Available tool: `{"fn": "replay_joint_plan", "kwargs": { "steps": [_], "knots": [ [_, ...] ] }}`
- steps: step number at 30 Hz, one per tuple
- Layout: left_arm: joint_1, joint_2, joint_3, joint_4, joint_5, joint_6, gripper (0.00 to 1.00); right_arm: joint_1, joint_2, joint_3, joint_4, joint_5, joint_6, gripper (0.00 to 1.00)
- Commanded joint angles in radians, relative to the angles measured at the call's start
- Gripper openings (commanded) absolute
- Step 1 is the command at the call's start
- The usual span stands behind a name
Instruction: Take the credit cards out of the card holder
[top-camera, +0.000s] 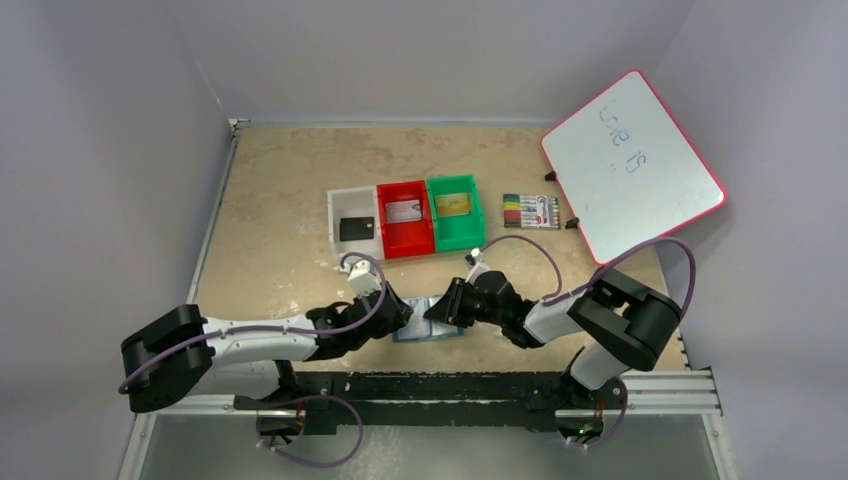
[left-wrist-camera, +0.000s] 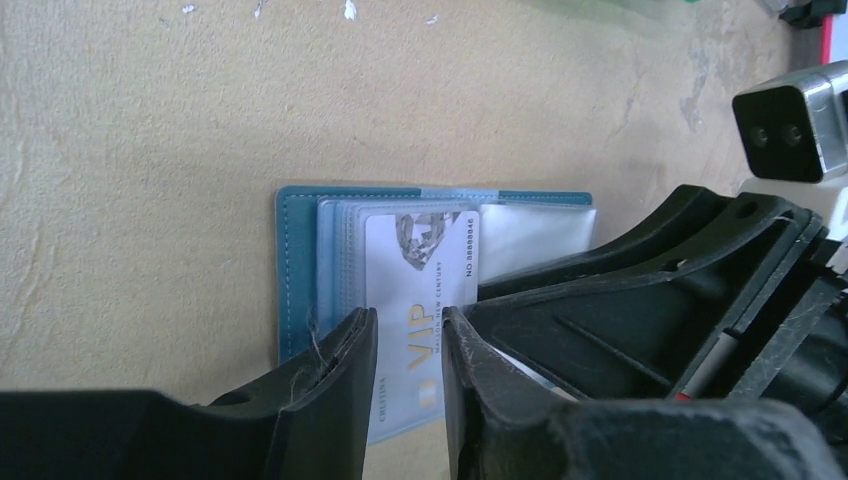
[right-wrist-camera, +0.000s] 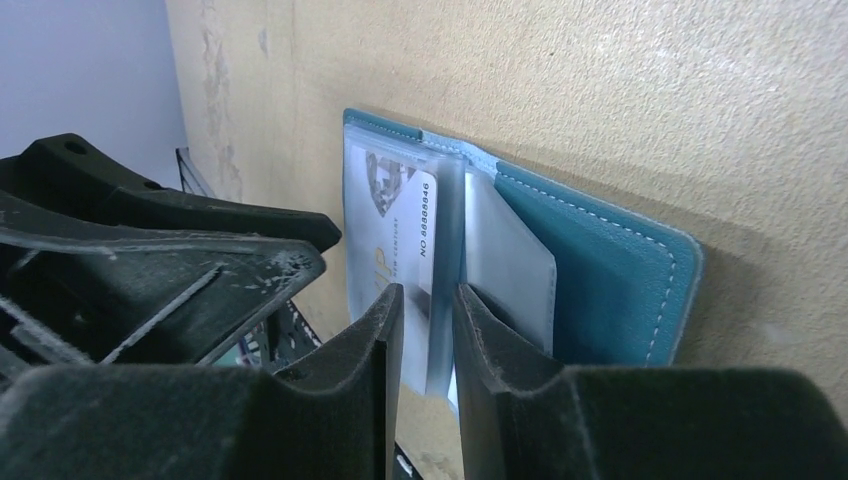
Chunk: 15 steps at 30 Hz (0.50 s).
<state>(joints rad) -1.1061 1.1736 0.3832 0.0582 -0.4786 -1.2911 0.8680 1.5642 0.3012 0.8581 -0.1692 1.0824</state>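
Observation:
The teal card holder (top-camera: 422, 331) lies open on the table between my grippers. In the left wrist view the holder (left-wrist-camera: 297, 270) shows its clear pockets, and a silver-grey VIP credit card (left-wrist-camera: 420, 265) sticks partly out of one pocket toward the camera. My left gripper (left-wrist-camera: 403, 315) hovers over that card, jaws a narrow gap apart and holding nothing. My right gripper (right-wrist-camera: 428, 290) has a clear pocket leaf (right-wrist-camera: 452, 230) of the holder (right-wrist-camera: 600, 260) standing on edge between its nearly closed jaws. The same card (right-wrist-camera: 395, 220) lies just left of that leaf.
At mid-table stand a white bin (top-camera: 340, 215) holding a black card (top-camera: 357, 228), a red bin (top-camera: 392, 237) holding a silver card (top-camera: 404, 211) and a green bin (top-camera: 476, 220) holding a gold card (top-camera: 454, 204). Right of them are a marker pack (top-camera: 530, 211) and a propped whiteboard (top-camera: 632, 165).

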Motion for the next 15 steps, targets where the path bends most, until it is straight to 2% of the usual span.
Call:
{"fn": "replay_joint_plan", "kwargs": {
  "steps": [1,8,11,13,15],
  "knots": [
    [0.005,0.016,-0.004,0.050,0.028,0.004,0.27,-0.005,0.000,0.012,0.022,-0.019,-0.007,0.27],
    [0.005,0.096,0.055,-0.044,0.030,0.050,0.23,-0.007,0.011,0.008,0.053,-0.039,0.002,0.26],
    [0.002,0.127,0.078,-0.072,0.029,0.066,0.20,-0.008,0.006,0.008,0.056,-0.040,0.005,0.22],
    [-0.001,0.137,0.089,-0.085,0.024,0.070,0.17,-0.010,-0.003,0.006,0.054,-0.037,0.008,0.15],
    [-0.003,0.144,0.094,-0.094,0.017,0.072,0.16,-0.013,-0.012,0.004,0.047,-0.030,0.011,0.14]
  ]
}}
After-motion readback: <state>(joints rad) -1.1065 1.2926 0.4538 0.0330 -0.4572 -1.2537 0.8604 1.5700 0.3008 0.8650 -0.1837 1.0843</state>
